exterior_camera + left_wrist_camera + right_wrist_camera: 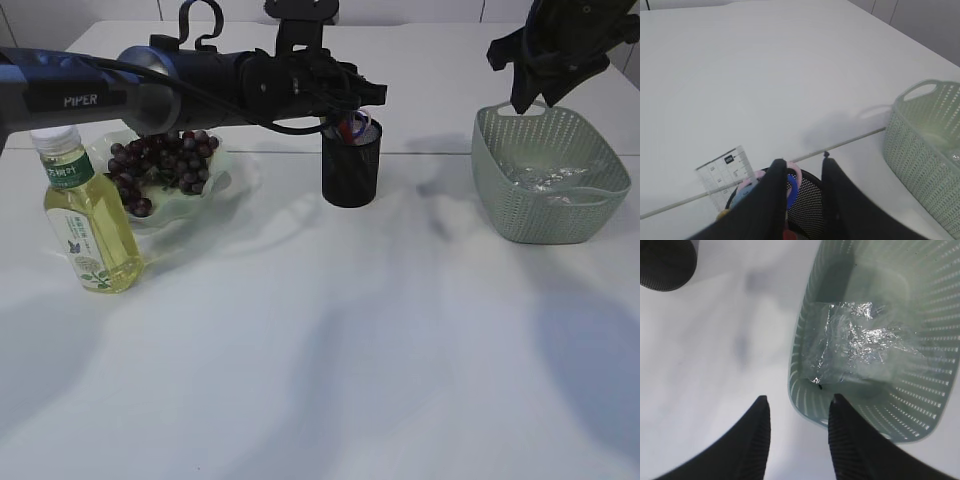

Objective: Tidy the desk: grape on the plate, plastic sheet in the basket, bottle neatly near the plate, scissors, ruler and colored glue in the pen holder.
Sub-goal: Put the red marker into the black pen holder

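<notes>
Two arms over white table (330, 340). Left gripper (805, 172) hovers above black pen holder (351, 165) at centre, jaws slightly parted, nothing clearly held. Pen holder contains clear ruler (726, 172), scissors with pink and blue handles (790, 182), something red (352, 130), too small to identify. Right gripper (797, 410) hangs above green basket (590, 170) at right, jaws apart, empty. Crumpled plastic sheet (865, 337) lies inside basket. Grapes (160, 165) rest on pale plate (225, 175) at far left. Bottle (85, 215) of yellow liquid stands upright just near-left of plate.
</notes>
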### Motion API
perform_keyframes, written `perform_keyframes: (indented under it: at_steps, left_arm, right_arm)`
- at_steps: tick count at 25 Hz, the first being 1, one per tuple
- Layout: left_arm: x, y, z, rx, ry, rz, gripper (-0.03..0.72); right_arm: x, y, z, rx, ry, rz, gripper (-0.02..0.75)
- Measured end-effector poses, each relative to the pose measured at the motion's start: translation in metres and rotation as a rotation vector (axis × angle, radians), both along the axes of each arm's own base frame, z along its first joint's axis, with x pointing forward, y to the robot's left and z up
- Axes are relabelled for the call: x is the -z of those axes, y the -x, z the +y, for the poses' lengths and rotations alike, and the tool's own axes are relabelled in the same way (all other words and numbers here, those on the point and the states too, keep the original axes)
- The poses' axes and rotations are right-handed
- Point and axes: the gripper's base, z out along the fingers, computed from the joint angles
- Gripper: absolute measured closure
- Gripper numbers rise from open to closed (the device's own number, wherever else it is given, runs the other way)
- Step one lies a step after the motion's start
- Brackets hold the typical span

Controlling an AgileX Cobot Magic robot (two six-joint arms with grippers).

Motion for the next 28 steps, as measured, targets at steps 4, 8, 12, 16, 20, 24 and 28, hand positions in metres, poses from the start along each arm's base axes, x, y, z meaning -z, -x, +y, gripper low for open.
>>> perform_keyframes:
  at_steps: [4, 8, 12, 16, 20, 24, 28]
  left_arm:
    - [0.000, 0.000, 0.000, 0.002, -0.006, -0.009, 0.503]
    - [-0.005, 0.001, 0.000, 0.013, -0.023, -0.025, 0.495]
    - [-0.017, 0.005, 0.001, 0.029, -0.042, -0.016, 0.486]
    - [-0.028, 0.010, 0.004, 0.064, -0.111, -0.001, 0.475]
    - [-0.041, 0.017, 0.007, 0.093, -0.179, 0.014, 0.473]
    - [-0.061, 0.025, 0.015, 0.105, -0.214, 0.051, 0.466]
    - [-0.082, 0.032, 0.028, 0.104, -0.233, 0.086, 0.465]
  right_arm:
    - [0.000, 0.000, 0.000, 0.000, 0.000, 0.000, 0.440]
    - [0.000, 0.000, 0.000, 0.000, 0.000, 0.000, 0.440]
    - [0.000, 0.000, 0.000, 0.000, 0.000, 0.000, 0.440]
    - [0.000, 0.000, 0.000, 0.000, 0.000, 0.000, 0.440]
    - [-0.001, 0.000, 0.000, 0.000, 0.000, -0.002, 0.440]
    - [-0.012, 0.005, -0.001, 0.000, -0.003, -0.026, 0.440]
    - [-0.025, 0.011, -0.001, 0.000, -0.006, -0.055, 0.440]
